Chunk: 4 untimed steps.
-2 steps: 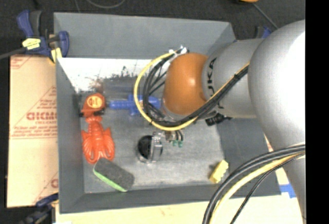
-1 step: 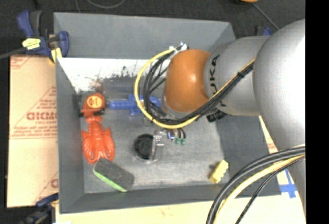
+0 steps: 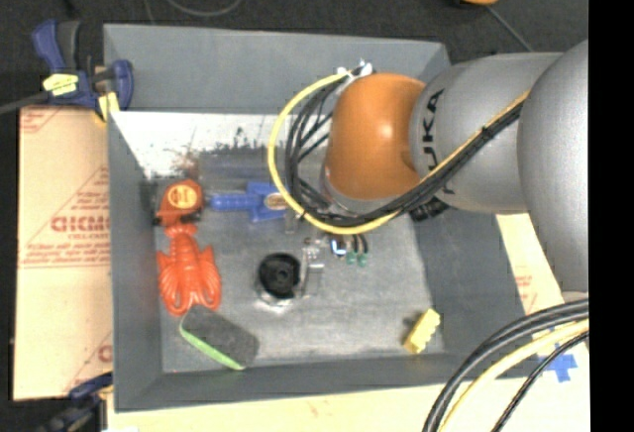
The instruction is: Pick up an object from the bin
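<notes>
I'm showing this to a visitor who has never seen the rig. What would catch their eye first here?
The arm's glossy orange wrist cover, ringed by yellow and black cables, looms over the middle of the grey metal bin. Next comes the bright orange plastic lobster toy at the bin's left side, then a small yellow block alone near its lower right corner.

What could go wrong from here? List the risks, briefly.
1. The gripper sits right beside the black round object in the middle of the bin; coming down off-centre could knock it aside rather than grasp it.
2. The blue object lies close by; a sideways move might drag it along.
</notes>
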Available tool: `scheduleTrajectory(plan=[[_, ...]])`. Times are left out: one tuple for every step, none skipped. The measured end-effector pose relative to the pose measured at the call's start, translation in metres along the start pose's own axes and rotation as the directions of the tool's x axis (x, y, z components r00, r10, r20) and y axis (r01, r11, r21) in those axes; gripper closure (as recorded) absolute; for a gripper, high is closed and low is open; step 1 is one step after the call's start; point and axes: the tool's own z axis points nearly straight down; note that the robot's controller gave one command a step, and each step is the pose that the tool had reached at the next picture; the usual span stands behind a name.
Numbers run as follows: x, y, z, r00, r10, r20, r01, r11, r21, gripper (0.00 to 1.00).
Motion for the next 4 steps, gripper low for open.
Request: scheduleTrajectory(plan=[[0.019,0.000,0.072,0.981,0.195,-0.004,-0.195,0.981,0.001,0.00],[0.007,-0.001,0.071,1.000,0.029,-0.002,-0.029,1.000,0.001,1.00],[0.007,-0.001,0.071,1.000,0.029,-0.002,-0.029,1.000,0.001,1.00],[0.008,-0.001,0.066,1.000,0.030,-0.007,-0.030,1.000,0.002,1.00]])
